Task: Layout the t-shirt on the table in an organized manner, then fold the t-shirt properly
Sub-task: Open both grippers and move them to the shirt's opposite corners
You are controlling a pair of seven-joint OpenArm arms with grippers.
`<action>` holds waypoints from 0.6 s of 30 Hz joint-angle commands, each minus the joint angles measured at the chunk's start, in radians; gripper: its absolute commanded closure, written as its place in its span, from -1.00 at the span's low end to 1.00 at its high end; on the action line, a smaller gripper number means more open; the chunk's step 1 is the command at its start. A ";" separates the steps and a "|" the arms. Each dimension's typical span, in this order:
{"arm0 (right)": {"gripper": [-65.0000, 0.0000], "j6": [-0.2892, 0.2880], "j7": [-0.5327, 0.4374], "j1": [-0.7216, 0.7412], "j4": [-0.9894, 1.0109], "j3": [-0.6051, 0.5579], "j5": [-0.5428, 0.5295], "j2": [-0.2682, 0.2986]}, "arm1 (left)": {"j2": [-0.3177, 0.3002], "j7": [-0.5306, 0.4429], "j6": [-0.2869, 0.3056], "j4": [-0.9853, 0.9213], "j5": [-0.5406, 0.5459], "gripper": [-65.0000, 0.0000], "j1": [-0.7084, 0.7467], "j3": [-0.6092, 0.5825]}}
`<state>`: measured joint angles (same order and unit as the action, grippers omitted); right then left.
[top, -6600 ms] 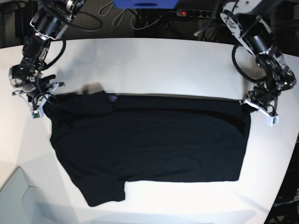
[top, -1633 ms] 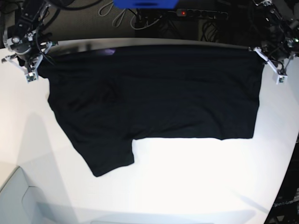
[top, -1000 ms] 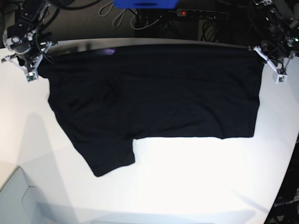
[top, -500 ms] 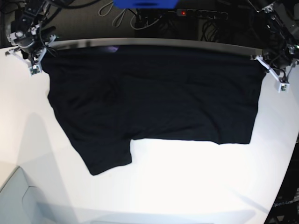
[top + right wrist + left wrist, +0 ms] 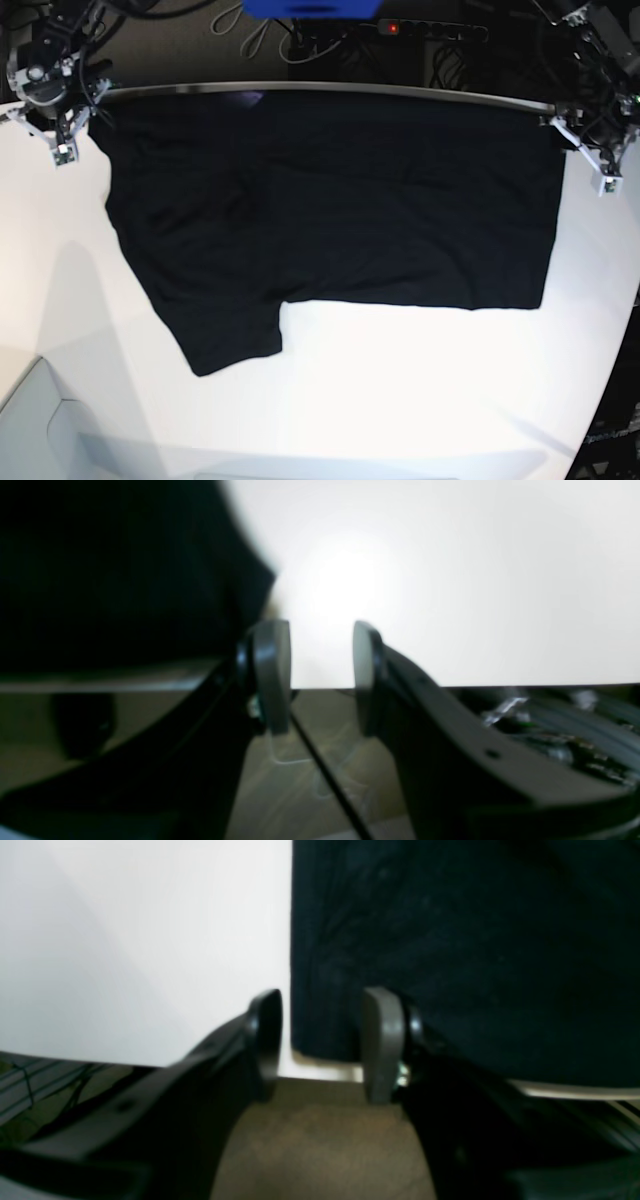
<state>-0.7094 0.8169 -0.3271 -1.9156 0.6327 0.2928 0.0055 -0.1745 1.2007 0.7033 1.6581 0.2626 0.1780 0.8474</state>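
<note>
Black t-shirt [image 5: 330, 200] spread flat across the far half of the white table [image 5: 400, 400], top edge lying right along the table's curved far rim, one sleeve reaching out toward the near side at the base view's left, a small purple patch [image 5: 245, 97] showing at that far rim. Left gripper [image 5: 320, 1040] hanging at the table's far rim by the shirt's corner on the base view's right [image 5: 585, 150], jaws spread apart; in the left wrist view, corner of the dark cloth [image 5: 450, 965] sitting in the gap between the two fingers, near the right-hand pad, not pinched, bare white table [image 5: 125, 940] just beside the other finger. Right gripper [image 5: 320, 675] at the table's far rim by the opposite shirt corner, on the base view's left [image 5: 62, 110], jaws likewise parted, nothing between them but bright tabletop [image 5: 450, 580]; dark cloth [image 5: 110, 570] just beside the left-hand finger in the right wrist view, blurred, contact impossible to judge. Beyond the far rim, brownish floor and cables under both wrists.
</note>
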 commanded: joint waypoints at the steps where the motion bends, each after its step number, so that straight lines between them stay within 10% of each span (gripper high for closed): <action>1: 0.33 0.011 -0.008 0.000 -0.028 0.003 0.003 0.011 | -0.020 -0.011 -0.005 0.020 0.008 0.20 -0.002 0.005; 14: 0.33 0.011 0.003 -0.033 -0.038 0.025 0.006 0.009 | -0.021 -0.003 -0.005 0.021 0.010 0.17 -0.002 0.009; 18: 0.30 0.011 0.005 -0.033 -0.038 0.052 0.006 0.009 | -0.012 0.000 -0.005 0.021 0.014 -0.13 -0.008 0.091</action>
<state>-0.7094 0.8314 -0.3607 -1.9358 0.6807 0.3000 0.0040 -0.1696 1.2060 0.7029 1.6588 0.2668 0.1722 0.9352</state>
